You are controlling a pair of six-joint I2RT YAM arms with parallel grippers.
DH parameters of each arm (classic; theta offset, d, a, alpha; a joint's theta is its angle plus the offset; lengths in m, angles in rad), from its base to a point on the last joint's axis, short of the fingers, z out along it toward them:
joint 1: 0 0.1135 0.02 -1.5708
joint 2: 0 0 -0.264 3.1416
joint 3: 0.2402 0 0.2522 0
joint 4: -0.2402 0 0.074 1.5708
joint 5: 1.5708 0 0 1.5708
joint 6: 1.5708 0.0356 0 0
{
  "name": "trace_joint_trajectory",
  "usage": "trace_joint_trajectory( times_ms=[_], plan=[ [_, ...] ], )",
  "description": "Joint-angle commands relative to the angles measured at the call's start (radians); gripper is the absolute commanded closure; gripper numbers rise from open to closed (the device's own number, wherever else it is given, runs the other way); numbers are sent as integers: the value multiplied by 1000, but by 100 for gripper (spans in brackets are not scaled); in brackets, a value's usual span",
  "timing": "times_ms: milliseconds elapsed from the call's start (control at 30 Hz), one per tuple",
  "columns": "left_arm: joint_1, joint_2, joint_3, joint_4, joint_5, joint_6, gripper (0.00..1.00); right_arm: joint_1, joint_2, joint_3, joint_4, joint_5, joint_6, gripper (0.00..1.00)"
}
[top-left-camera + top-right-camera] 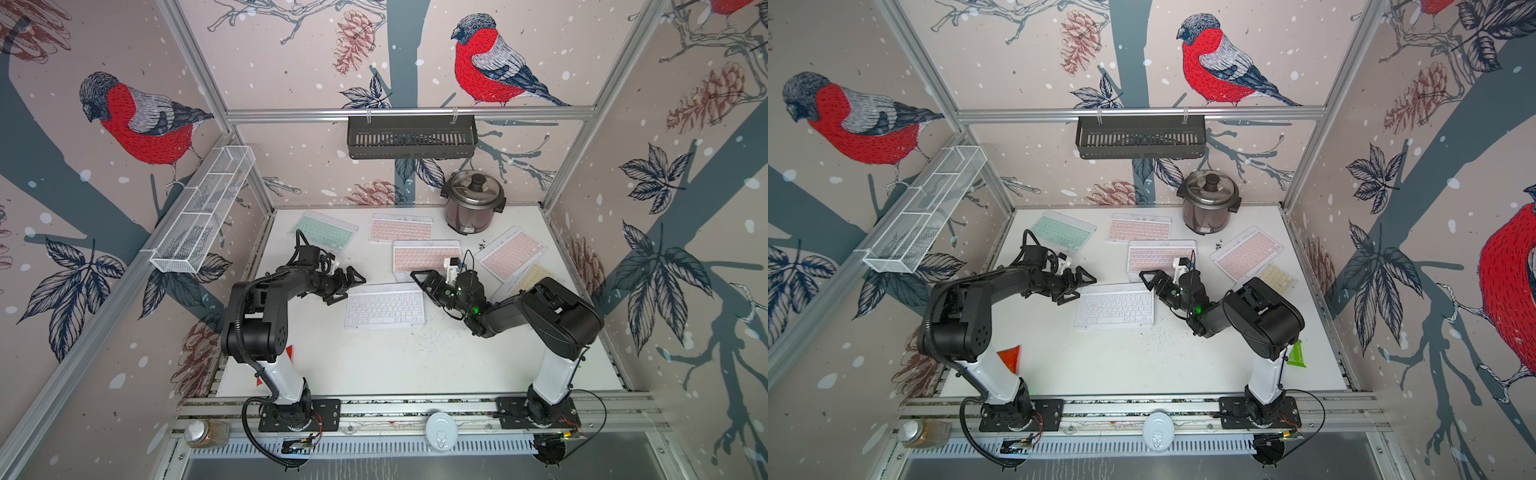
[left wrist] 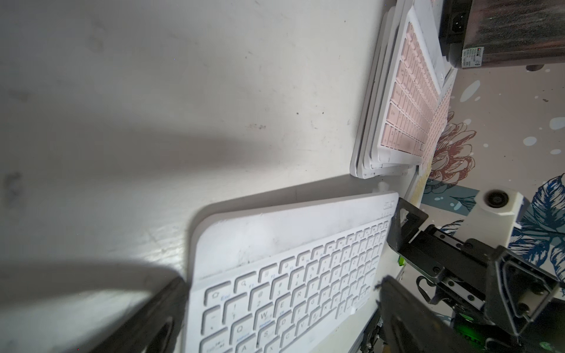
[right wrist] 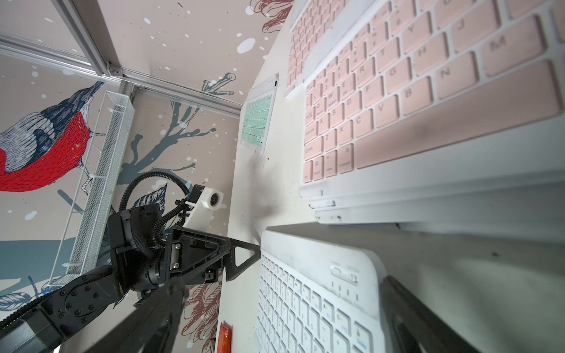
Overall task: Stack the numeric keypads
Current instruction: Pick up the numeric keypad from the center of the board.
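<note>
Beside white keypad [image 1: 384,309], left tool [image 1: 354,286] and right tool [image 1: 420,286] gape; green packet [image 1: 1296,353] in a top view.

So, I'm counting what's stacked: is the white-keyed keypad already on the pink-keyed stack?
No, the white-keyed keypad lies flat on the table beside the pink-keyed stack, not on it.

My left arm [image 1: 257,320] and right arm [image 1: 561,316] are the same build: matte black joints, a white lower link and black base plates [image 1: 328,409]. A ribbed black hose [image 1: 237,307] runs up the left one, with thin red and black wires [image 1: 318,428] at the bases. There's a white printed camera housing [image 3: 204,203] on each wrist, black triangular open-frame fingers [image 3: 244,244], and a green LED [image 1: 475,309] on the right.
</note>
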Motion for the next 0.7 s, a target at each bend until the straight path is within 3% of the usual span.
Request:
trace_joint_trajectory(
  times_ms=[0,667],
  plan=[
    [-26,21,-34,-157,-85,-29,2,20,-30,4,32,-104,0,0],
    [-71,-61,-93,9,-7,-172,2,36,-83,104,-115,-88,-60,0]
  ],
)
